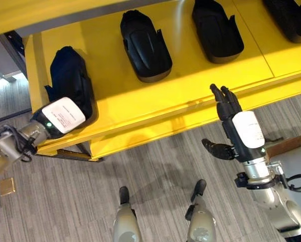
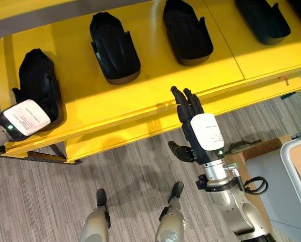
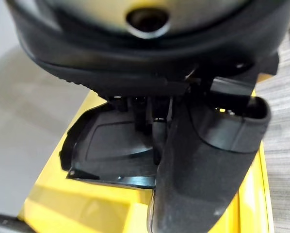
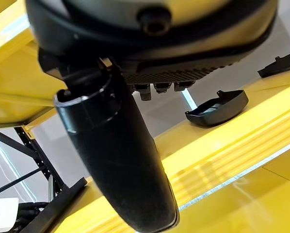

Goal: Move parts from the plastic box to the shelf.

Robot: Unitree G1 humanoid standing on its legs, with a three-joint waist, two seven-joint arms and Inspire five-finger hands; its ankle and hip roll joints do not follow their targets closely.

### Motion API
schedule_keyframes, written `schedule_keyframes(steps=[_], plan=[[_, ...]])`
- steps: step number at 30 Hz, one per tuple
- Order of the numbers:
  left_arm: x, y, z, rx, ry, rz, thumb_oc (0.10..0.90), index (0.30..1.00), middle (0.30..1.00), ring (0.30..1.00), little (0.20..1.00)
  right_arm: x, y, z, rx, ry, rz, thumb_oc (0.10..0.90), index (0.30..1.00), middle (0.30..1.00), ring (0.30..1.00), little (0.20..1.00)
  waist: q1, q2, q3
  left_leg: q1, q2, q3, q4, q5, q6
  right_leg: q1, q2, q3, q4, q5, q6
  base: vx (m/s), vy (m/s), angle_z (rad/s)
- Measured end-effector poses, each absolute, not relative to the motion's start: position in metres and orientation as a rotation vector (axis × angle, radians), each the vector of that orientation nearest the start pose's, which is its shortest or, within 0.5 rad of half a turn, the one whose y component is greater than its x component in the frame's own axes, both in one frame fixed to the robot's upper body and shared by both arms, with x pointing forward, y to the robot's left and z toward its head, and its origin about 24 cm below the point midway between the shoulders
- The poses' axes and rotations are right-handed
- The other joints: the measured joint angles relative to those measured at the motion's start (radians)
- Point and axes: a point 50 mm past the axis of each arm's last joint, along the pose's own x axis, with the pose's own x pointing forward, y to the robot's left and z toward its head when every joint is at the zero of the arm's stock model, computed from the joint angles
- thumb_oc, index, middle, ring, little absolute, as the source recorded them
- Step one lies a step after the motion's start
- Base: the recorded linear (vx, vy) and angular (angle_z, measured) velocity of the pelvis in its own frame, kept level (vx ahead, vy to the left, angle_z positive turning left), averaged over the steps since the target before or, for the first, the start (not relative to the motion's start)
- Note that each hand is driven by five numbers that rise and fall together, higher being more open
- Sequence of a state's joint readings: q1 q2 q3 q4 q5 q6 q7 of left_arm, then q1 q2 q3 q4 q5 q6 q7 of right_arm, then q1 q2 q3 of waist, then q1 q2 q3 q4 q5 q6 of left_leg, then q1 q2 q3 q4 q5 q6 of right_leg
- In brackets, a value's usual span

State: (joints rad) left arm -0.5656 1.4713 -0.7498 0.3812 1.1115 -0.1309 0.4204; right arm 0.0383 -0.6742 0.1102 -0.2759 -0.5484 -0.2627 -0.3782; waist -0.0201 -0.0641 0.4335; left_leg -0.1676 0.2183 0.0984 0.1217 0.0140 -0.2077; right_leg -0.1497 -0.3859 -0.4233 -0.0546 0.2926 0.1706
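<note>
My left hand (image 1: 63, 117) rests on a black part (image 1: 70, 80) at ten o'clock on the yellow shelf (image 1: 191, 96) (finger grip: I cannot tell). My right hand (image 2: 203, 132), at three o'clock, holds straight fingers off the shelf's front edge.

floor: grey striped carpet (image 1: 155, 166) | furniture: yellow shelf unit (image 1: 191, 108) | right: grey bin (image 2: 276, 186)

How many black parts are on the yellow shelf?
5: one far left under the left robot hand, two mid-shelf, two far right. More may lie beyond view.
</note>
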Motion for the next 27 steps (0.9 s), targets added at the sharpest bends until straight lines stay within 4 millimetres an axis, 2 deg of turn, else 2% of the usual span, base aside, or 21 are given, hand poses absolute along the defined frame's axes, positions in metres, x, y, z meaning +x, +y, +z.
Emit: schedule_keyframes(steps=[4, 14, 22, 27], plan=[[0.282, 0.346, 0.183, 2.615, -0.262, -0.264, 0.9, 1.0, 1.0, 1.0, 1.0, 0.228, -0.196, 0.138, -1.061, -0.686, -0.023, 0.9, 1.0, 1.0, 1.0, 1.0, 0.0, 0.002, -0.001, 0.001, 0.0, -0.001, 0.003, 0.002, 0.001, 0.001, -0.001, 0.001, 0.004, 0.0, 0.0, 0.0, 0.0, 0.0], [0.277, 0.354, 0.179, 2.611, -0.198, -0.267, 0.9, 1.0, 1.0, 1.0, 1.0, 0.229, -0.197, 0.14, -1.064, -0.683, -0.031, 0.9, 1.0, 1.0, 1.0, 1.0, 0.001, 0.04, -0.022, 0.017, -0.014, -0.005, -0.005, 0.009, 0.006, 0.015, -0.015, -0.001, 0.01, 0.0, 0.0, 0.0, -0.002, 0.0], [0.275, 0.362, 0.192, 2.6, -0.18, -0.163, 0.9, 1.0, 1.0, 1.0, 1.0, 0.229, -0.196, 0.14, -1.053, -0.686, -0.038, 0.9, 1.0, 1.0, 1.0, 1.0, -0.002, 0.043, -0.025, 0.04, -0.015, -0.005, -0.017, 0.018, 0.007, 0.032, -0.016, -0.001, 0.012, 0.0, 0.0, 0.0, -0.003, 0.0], [0.271, 0.364, 0.189, 2.593, -0.165, -0.156, 0.9, 1.0, 1.0, 1.0, 1.0, 0.229, -0.197, 0.14, -1.047, -0.683, -0.046, 0.9, 1.0, 1.0, 1.0, 1.0, -0.006, 0.053, -0.05, 0.055, -0.015, -0.001, -0.038, 0.026, 0.007, 0.035, -0.014, 0.0, 0.011, 0.0, 0.0, 0.02, -0.012, -0.01]])
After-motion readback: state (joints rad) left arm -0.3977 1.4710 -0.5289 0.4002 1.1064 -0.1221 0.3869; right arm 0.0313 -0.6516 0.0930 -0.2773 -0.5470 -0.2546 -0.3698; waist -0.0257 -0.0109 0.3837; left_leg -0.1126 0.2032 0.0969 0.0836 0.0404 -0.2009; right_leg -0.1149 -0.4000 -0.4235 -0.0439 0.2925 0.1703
